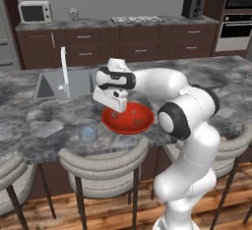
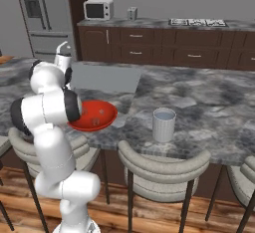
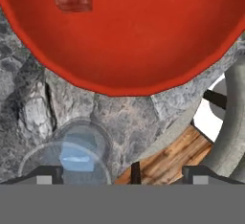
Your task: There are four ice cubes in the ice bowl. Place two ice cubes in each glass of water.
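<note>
The end effector [image 3: 119,175], jaws wide and holding nothing, hovers between the ice bowl [image 3: 129,36] and the nearer glass of water [image 3: 72,158], where one ice cube [image 3: 76,162] apparently floats.

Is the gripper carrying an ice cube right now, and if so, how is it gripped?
Nothing is held. In the hand view the gripper is open with nothing between its tips; an ice cube lies in the glass below it.
</note>
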You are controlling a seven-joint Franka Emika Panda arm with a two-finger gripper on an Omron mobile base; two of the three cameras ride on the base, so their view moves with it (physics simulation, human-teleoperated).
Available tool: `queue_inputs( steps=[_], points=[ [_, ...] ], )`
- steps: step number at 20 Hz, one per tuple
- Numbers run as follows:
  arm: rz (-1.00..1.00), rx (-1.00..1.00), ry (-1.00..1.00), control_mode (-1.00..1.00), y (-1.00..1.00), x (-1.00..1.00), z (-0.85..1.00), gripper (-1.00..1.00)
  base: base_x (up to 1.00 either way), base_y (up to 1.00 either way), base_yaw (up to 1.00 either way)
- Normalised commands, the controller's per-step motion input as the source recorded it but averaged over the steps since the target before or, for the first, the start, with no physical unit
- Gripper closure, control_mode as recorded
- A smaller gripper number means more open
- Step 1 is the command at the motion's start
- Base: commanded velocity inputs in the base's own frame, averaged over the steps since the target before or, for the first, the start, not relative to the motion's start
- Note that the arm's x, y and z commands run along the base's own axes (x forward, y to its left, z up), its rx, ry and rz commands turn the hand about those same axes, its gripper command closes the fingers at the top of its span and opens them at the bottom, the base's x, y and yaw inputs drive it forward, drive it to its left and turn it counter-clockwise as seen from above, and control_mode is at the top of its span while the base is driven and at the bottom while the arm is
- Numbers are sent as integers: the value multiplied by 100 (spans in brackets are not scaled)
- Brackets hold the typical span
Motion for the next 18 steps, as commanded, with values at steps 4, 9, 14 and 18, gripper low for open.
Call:
queue_inputs(
  steps=[4,9,14,18],
  points=[
    [1,-2,0,-100,-82,4,-14,-100,0,0,0],
    [0,0,3,-100,-41,36,-22,-100,0,0,0],
    [0,0,2,-100,-24,50,-23,-100,0,0,0],
    [0,0,0,-100,0,45,-7,-100,0,0,0]
  ],
)
